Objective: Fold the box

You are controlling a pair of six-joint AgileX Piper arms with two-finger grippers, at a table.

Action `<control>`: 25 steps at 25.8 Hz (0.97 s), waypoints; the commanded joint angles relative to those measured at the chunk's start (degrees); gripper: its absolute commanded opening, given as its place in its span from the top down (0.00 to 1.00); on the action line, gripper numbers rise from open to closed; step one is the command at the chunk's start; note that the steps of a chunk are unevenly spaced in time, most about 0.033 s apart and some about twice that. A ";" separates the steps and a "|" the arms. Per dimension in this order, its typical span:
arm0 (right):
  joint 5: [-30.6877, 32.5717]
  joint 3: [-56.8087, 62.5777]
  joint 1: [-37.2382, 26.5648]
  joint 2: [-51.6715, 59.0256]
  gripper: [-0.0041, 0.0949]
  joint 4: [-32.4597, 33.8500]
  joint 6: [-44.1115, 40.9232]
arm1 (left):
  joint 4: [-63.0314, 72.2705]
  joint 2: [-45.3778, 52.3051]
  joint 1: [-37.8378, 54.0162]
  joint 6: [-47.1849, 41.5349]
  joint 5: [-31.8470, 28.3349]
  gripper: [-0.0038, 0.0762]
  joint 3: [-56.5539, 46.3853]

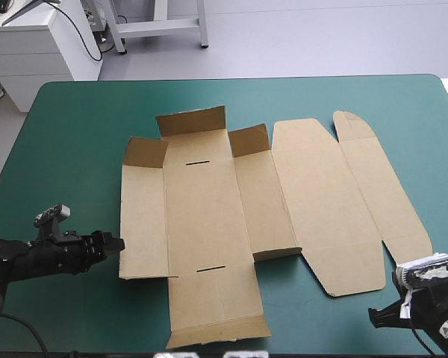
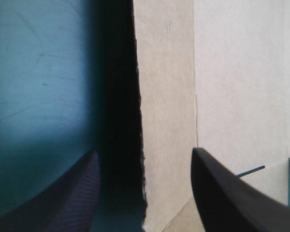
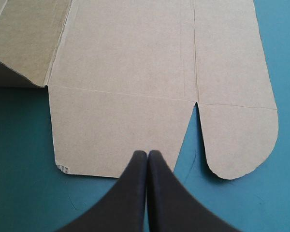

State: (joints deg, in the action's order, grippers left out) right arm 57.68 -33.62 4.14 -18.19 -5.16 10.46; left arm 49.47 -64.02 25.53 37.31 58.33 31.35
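The brown box (image 1: 209,224) lies as a cut sheet near the middle of the teal-green table (image 1: 75,134), mostly flat, with its far left end partly raised. The left gripper (image 2: 145,152) is spread wide and holds nothing, its black fingers (image 2: 222,193) straddling the sheet's left edge. The right gripper (image 3: 147,152) is closed to a point, empty, near the sheet's near right edge.

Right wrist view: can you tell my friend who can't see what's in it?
An unfolded brown box, mostly flat, lies on the teal-green cover. The right gripper, jaws shut in a pointed arch, is at the box's near edge, beside a notch between two flaps.
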 commanded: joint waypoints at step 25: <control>-3.13 -1.44 -0.57 -0.67 0.97 -0.16 0.49 | 16.70 -15.55 -9.53 8.53 -4.20 0.37 2.17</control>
State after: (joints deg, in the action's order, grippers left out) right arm 57.68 -33.62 4.14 -18.18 -5.16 10.46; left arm 62.75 -80.73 16.56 46.72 53.70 31.86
